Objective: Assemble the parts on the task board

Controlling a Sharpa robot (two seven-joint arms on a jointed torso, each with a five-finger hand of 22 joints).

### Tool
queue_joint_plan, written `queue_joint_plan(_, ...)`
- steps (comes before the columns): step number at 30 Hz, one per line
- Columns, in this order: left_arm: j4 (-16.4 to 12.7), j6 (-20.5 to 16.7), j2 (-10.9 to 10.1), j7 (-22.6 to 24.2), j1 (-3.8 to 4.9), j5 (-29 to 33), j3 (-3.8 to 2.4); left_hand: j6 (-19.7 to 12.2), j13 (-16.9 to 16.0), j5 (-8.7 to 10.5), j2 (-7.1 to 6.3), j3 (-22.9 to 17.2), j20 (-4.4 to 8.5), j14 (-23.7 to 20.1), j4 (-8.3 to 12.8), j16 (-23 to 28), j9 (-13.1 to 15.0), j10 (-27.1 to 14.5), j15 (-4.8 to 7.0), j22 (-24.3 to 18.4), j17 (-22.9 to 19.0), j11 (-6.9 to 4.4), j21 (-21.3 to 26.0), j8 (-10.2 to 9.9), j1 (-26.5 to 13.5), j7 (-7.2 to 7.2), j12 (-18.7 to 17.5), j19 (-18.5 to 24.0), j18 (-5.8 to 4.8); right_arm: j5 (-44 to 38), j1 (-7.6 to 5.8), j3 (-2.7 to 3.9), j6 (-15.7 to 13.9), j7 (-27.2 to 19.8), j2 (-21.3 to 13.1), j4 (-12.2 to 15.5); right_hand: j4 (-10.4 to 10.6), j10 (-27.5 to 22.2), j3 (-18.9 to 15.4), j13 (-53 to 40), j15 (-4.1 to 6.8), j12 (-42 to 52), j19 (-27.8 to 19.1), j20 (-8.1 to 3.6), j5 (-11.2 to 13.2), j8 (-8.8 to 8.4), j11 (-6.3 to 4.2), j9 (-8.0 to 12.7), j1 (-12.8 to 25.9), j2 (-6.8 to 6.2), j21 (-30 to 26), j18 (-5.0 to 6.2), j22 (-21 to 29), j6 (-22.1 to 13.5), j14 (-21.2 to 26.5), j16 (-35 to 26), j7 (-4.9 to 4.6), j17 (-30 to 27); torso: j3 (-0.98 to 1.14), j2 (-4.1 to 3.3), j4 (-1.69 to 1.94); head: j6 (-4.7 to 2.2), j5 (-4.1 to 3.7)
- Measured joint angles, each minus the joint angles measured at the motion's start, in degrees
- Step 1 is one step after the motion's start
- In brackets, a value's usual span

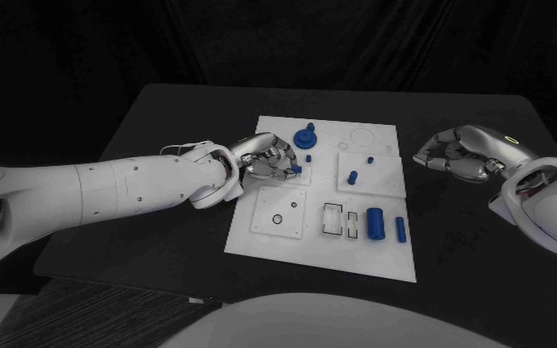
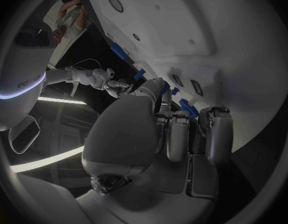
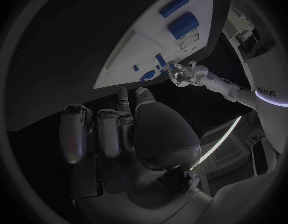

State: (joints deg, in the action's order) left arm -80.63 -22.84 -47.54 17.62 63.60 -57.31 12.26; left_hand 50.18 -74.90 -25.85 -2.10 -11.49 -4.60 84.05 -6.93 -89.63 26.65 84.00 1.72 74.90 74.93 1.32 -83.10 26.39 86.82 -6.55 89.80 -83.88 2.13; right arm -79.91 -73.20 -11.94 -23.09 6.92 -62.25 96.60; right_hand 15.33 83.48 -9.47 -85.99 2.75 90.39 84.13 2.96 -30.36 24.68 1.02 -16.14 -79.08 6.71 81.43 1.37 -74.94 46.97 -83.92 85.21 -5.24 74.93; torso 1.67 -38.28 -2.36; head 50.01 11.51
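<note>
Over the board (image 1: 270, 231), the left hand (image 1: 270, 159) pinches a small blue part (image 1: 296, 169); the right hand (image 1: 459, 153) hovers curled, holding nothing. Two cylinders (image 1: 376, 223) lie loose, assembly seemingly unfinished.

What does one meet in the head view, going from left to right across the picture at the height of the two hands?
Left hand → small blue peg standing on the task board → bare black table → right hand.
</note>
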Motion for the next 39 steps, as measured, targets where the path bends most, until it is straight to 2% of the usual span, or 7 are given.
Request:
queue_joint_plan(5,-2.8,-0.2,-2.5,-0.6,0.21,0.0,0.0,0.5,0.0,-0.32,-0.12,0.0,0.0,0.0,0.0,0.0,-0.2,0.0,0.0,0.0,0.0,0.0,-0.3,-0.2,-0.1,-0.51,0.0,0.0,0.01,0.0,0.0,0.0,0.0,0.0,0.2,0.0,0.0,0.0,0.0,0.0,0.02,-0.1,0.0,0.0,0.0,0.0,0.0,0.0,0.0,0.01,0.0,0.0,0.0,0.0,0.0,0.0,0.0,0.0,0.0,0.01,0.0,0.0,-0.07)
queue_joint_plan(8,-4.7,0.2,-4.2,-1.9,1.56,0.0,0.06,0.7,0.0,-0.71,-0.49,0.0,0.0,-0.2,0.0,0.0,-0.5,0.0,0.22,0.0,0.0,-0.32,-0.5,-0.2,-0.5,-0.7,0.0,0.0,0.01,0.0,0.0,0.0,0.1,0.1,0.4,0.0,0.0,0.0,0.0,0.0,0.01,-0.2,0.0,0.0,0.0,0.0,0.0,0.0,-0.3,-0.2,0.0,0.0,0.0,0.0,0.0,0.0,0.0,0.0,0.01,0.02,-0.01,0.0,-0.17)
queue_joint_plan(16,-8.6,6.7,-6.5,-11.1,7.91,0.0,-0.07,1.0,0.0,-1.46,-0.33,0.0,0.42,0.0,0.0,0.0,-0.9,-0.1,0.44,0.0,0.0,-0.53,-0.5,-0.7,-1.8,-0.42,0.0,0.0,0.0,0.0,0.0,0.0,0.2,0.2,0.7,0.0,-0.2,0.0,0.2,0.0,-0.01,-0.2,0.0,0.0,0.0,0.0,0.0,0.0,-0.6,0.09,0.0,0.0,0.0,0.0,0.0,0.0,0.0,0.0,0.12,0.2,-0.1,0.01,-0.68)
queue_joint_plan(21,-9.6,14.4,-6.5,-19.5,12.24,0.0,-0.04,1.5,0.0,-1.46,-0.15,0.0,0.63,0.0,0.0,0.0,-1.4,0.0,0.84,0.0,0.0,-0.81,-0.5,-1.6,-2.9,0.02,0.0,-0.2,0.0,0.0,0.0,0.0,0.2,0.3,0.9,0.1,-0.4,0.0,0.4,0.0,0.13,-0.2,0.0,0.0,0.0,0.0,0.0,0.0,-1.1,0.01,-0.1,0.0,0.0,0.0,-0.1,0.0,0.0,0.0,0.21,0.27,-0.22,0.01,-1.02)
queue_joint_plan(25,-9.7,20.5,-5.9,-25.7,14.63,0.0,-0.13,2.1,0.0,-0.86,0.01,0.0,0.83,0.0,0.0,0.0,-1.7,0.0,0.84,0.0,0.0,-0.8,-0.5,-2.3,-3.2,0.62,0.0,0.0,0.01,0.0,0.0,0.01,0.3,0.4,1.2,0.1,-0.5,0.0,0.5,0.0,0.13,-0.2,0.0,0.0,0.0,0.0,0.0,0.0,-1.2,0.09,-0.2,0.0,0.0,0.0,-0.1,0.0,0.0,0.0,0.26,0.3,-0.25,0.01,-1.39)
queue_joint_plan(32,-8.4,29.5,-3.5,-33.0,16.88,-0.1,-0.08,2.4,0.0,-0.29,-0.01,-1.5,1.03,-0.2,0.5,0.0,-2.2,0.0,1.04,0.0,0.0,-1.2,-0.5,-3.4,-3.8,0.52,0.0,-0.2,0.01,0.0,0.0,0.01,0.5,0.6,1.8,0.1,-0.7,0.0,0.7,0.0,0.12,0.0,0.0,0.0,-0.2,0.0,0.0,0.0,-1.8,-0.06,-0.2,0.0,0.0,0.2,-0.1,-0.2,0.2,0.0,0.38,0.36,-0.48,-0.02,-1.66)
queue_joint_plan(39,-5.3,35.2,-1.4,-36.7,17.46,2.5,-0.09,2.4,0.0,-0.32,0.07,-2.6,1.03,-0.2,1.0,0.0,-2.6,0.0,1.04,0.0,0.0,-1.2,-0.5,-4.3,-4.5,0.53,0.0,-0.2,0.01,0.0,0.0,0.01,0.9,0.7,2.4,-0.1,-1.0,0.0,1.0,-0.1,0.11,0.0,0.0,0.0,-0.2,0.0,0.0,0.0,-1.9,0.0,-0.2,0.0,0.0,0.2,-0.1,-0.2,0.2,0.0,0.5,0.4,-0.66,-0.02,-1.97)
